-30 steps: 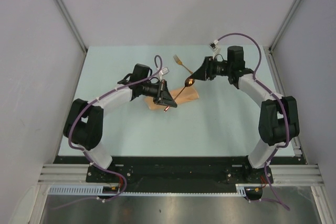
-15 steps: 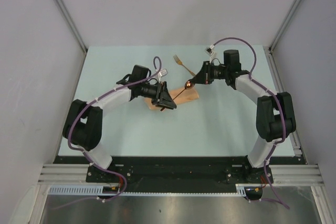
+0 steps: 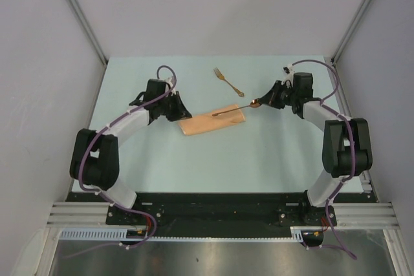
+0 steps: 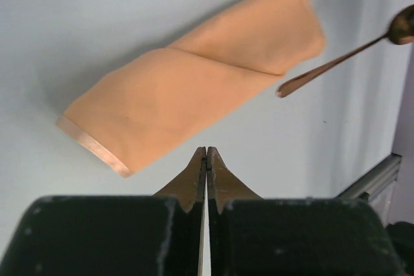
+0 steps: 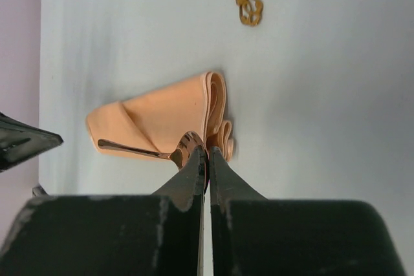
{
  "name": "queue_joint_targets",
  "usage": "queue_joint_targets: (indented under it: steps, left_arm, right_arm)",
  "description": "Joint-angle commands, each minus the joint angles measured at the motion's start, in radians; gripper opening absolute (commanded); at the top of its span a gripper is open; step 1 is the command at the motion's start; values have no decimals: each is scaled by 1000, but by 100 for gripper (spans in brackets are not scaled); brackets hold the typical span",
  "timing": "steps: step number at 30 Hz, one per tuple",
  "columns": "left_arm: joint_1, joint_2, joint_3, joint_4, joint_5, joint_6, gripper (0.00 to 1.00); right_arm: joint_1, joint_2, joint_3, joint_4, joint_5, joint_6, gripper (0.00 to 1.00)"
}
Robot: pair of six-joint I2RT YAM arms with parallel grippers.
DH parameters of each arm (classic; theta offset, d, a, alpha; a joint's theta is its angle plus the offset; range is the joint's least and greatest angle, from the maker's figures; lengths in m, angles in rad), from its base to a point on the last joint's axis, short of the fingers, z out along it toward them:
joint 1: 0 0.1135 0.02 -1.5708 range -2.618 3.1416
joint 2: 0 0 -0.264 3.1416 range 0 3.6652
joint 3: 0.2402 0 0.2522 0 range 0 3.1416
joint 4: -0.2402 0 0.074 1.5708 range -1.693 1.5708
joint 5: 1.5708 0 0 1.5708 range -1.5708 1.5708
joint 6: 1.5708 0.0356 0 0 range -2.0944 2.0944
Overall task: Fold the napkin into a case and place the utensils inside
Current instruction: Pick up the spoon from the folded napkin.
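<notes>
Napkin (image 3: 213, 121), folded into a long peach strip, lies aslant at mid-desk (image 3: 272, 159), nearer the far edge than the near edge; its layered end faces the right edge. Right gripper (image 3: 259, 102), jaws pinched on the bowl of the spoon (image 3: 234, 108), holds the handle over the napkin's right end; whether they touch cannot be told. Left gripper (image 3: 182, 109), jaws pressed together and empty, sits just beside the napkin's left end. Fork (image 3: 228, 81) lies apart, toward the far edge. A broad band of desk separates the napkin from the near edge.
</notes>
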Motion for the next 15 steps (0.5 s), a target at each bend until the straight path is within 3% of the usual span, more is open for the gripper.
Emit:
queue_joint_targets:
  steps: [1,15]
  left_arm:
    - [1,74,28,8,-87,-6,0]
    - [3,146,15,26,-131,-26,0]
  right_arm:
    - [12,43,105,27,69,-15,0]
    - [73,186,272,-79,121,-138,0]
